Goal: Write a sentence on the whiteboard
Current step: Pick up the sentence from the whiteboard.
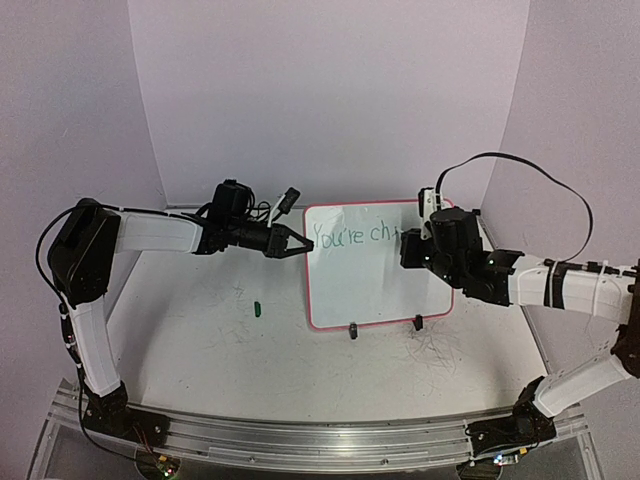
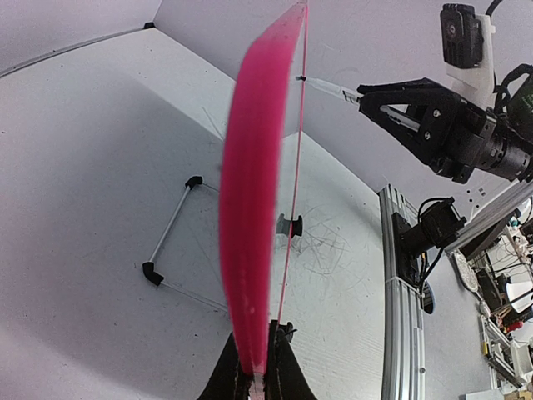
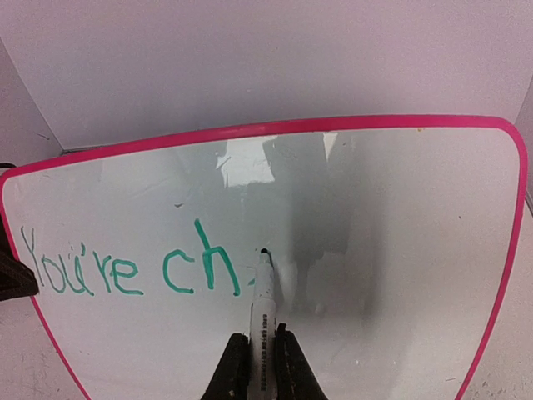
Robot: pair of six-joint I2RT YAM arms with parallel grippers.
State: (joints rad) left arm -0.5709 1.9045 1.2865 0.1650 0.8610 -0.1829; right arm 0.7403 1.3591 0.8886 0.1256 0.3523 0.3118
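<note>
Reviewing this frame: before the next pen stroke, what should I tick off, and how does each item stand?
1. Hold: left gripper shut on whiteboard edge: ok.
2. Pen: right gripper shut on marker: ok.
3. Start point: tip sits just right of the "h": ok.
4. Contact of tip with whiteboard: cannot tell.
5. Bare surface right of tip for more letters: ok.
6. Whole sentence written: not ok, reads "You're ch".

Soft even light; glare patch on whiteboard (image 3: 391,217); left-wrist view blurs its edge
</note>
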